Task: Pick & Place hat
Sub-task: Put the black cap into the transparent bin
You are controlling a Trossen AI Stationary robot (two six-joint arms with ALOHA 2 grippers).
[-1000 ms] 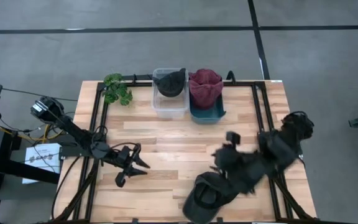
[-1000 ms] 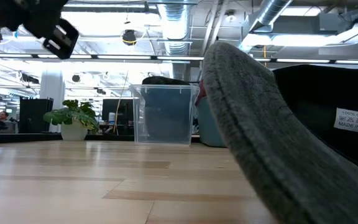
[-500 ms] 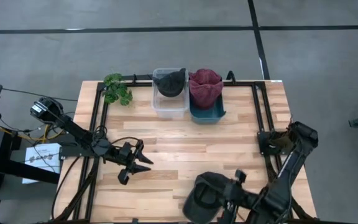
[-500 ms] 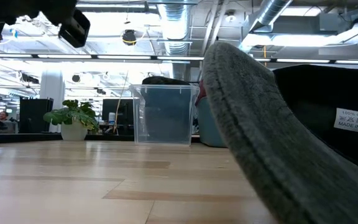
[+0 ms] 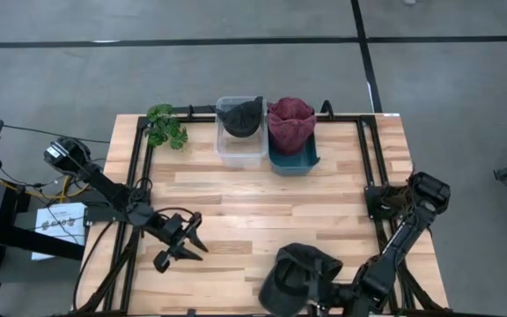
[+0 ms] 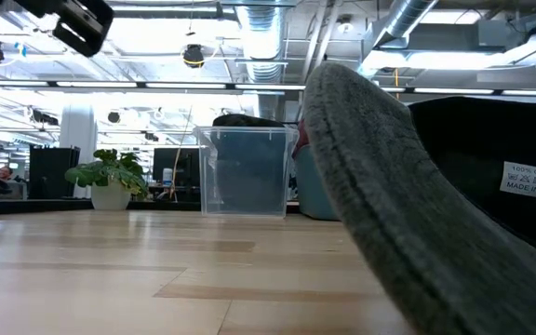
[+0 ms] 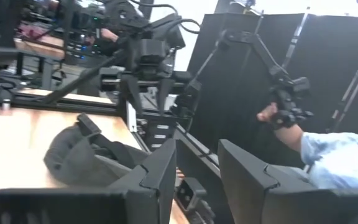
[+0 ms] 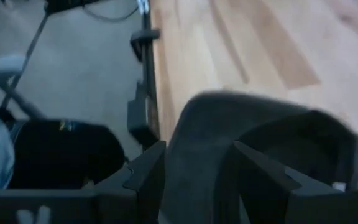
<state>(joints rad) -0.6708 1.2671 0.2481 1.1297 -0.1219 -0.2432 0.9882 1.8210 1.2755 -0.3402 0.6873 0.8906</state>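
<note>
A dark grey hat (image 5: 290, 275) lies on the wooden table near its near edge; in the low view its brim (image 6: 380, 195) fills the foreground. My right gripper (image 5: 321, 298) is low at the hat's right side and open. In the right wrist view (image 8: 197, 148) its fingers stand on either side of the hat's edge (image 8: 194, 134). My left gripper (image 5: 194, 243) hovers open over the table's left half, away from the hat (image 7: 73, 158). My right gripper comes at the hat's edge (image 8: 191, 143) slanting down from the table's right side, with one open finger on each side of it. I cannot tell whether the fingers touch the hat. The hat lies on the table.
At the far edge stand a clear bin (image 5: 240, 141) with a dark hat in it and a teal bin (image 5: 292, 157) with a maroon hat. A small plant (image 5: 165, 126) sits at the far left. A person's hand and sleeve (image 7: 316, 146) show beyond the table.
My right gripper has swung down from above the table toward the near edge and now sits low beside the hat, still open. The hat has stayed where it was.
</note>
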